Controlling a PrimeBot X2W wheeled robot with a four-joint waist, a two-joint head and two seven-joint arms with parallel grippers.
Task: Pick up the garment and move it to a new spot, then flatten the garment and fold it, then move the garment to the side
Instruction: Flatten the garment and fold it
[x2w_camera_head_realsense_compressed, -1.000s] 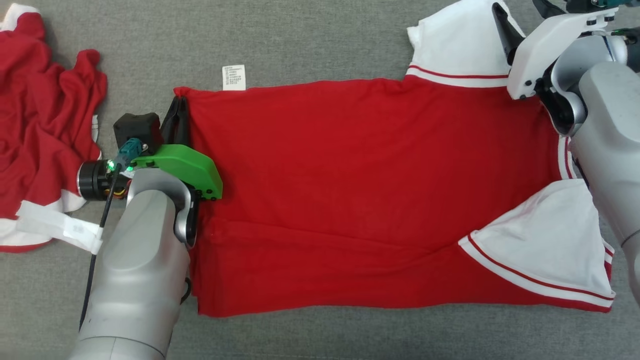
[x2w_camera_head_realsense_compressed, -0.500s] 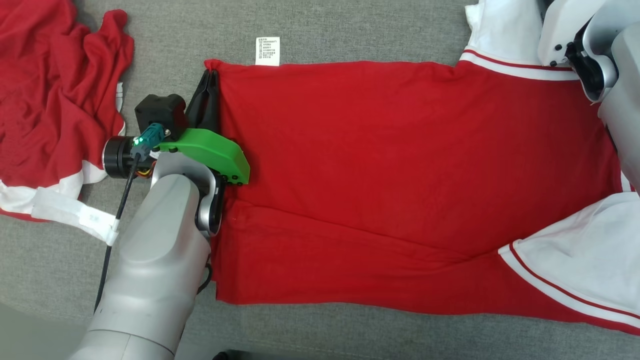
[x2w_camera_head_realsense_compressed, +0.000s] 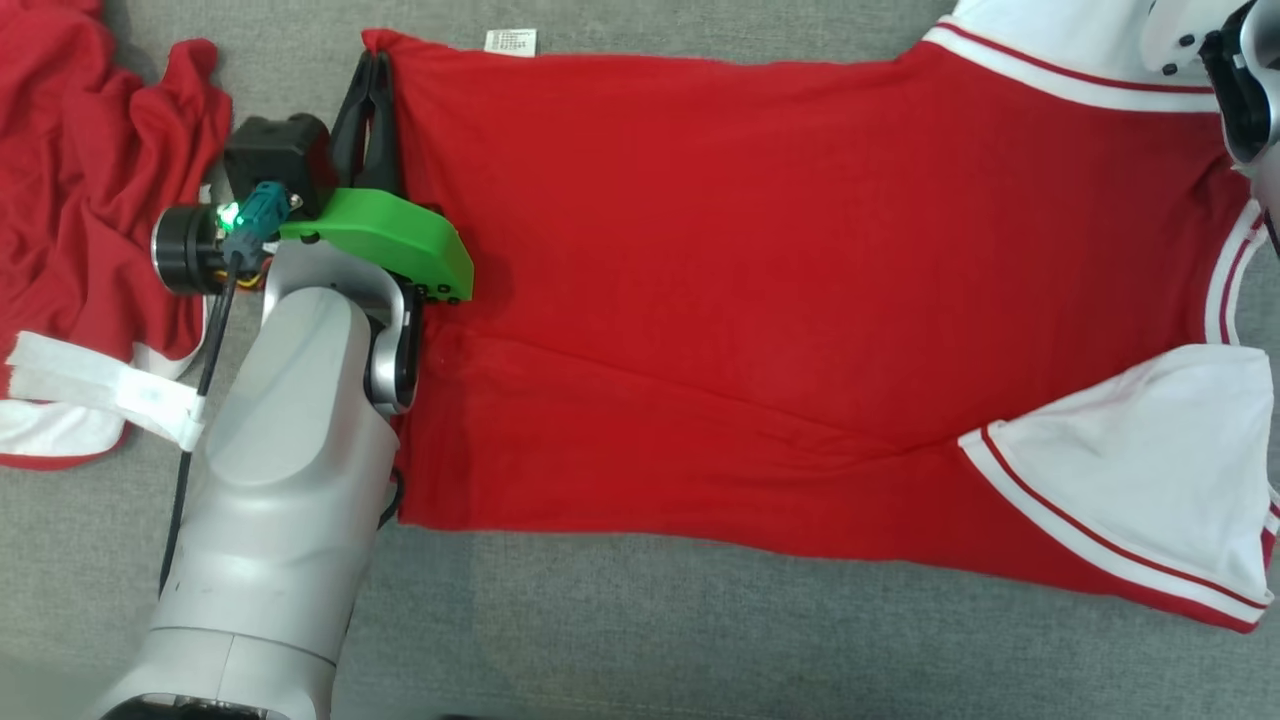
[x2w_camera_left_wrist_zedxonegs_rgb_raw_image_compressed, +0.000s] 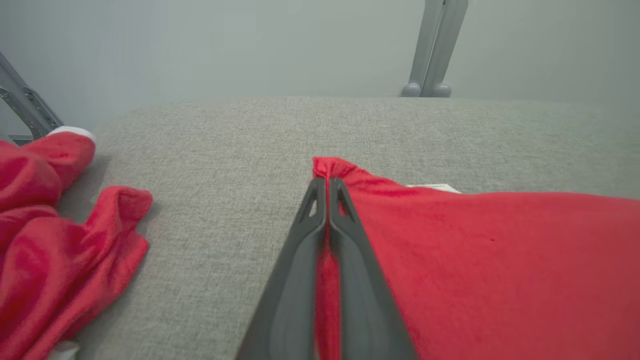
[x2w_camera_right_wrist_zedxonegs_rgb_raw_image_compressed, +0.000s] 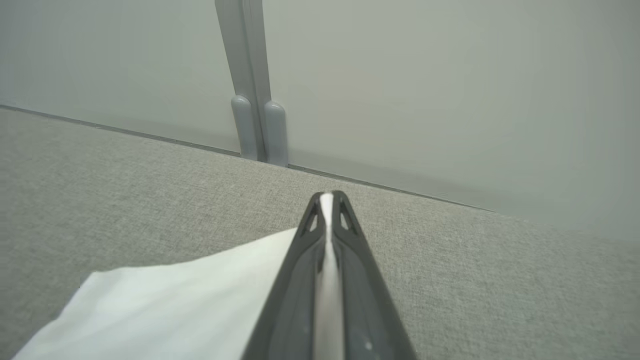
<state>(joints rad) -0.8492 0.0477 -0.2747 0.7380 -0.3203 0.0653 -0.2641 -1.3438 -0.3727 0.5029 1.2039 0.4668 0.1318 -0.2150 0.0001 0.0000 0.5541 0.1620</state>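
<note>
Shirt (x2w_camera_head_realsense_compressed: 760, 280): red, spread flat on grey tabletop (x2w_camera_head_realsense_compressed: 640, 640) — hem at left.
Left claw (x2w_camera_left_wrist_zedxonegs_rgb_raw_image_compressed: 327, 181): clamped tight on its far hem corner.
Right claw (x2w_camera_right_wrist_zedxonegs_rgb_raw_image_compressed: 328, 196): pinched closed on white sleeve (x2w_camera_right_wrist_zedxonegs_rgb_raw_image_compressed: 165, 305) edge.
Heap (x2w_camera_head_realsense_compressed: 80, 200): another red garment — well apart, at left.

Grey woven surface (x2w_camera_head_realsense_compressed: 640, 640) is bounded by a plain pale grey wall (x2w_camera_right_wrist_zedxonegs_rgb_raw_image_compressed: 450, 75); a paired grey upright (x2w_camera_right_wrist_zedxonegs_rgb_raw_image_compressed: 245, 75) is set against it.
</note>
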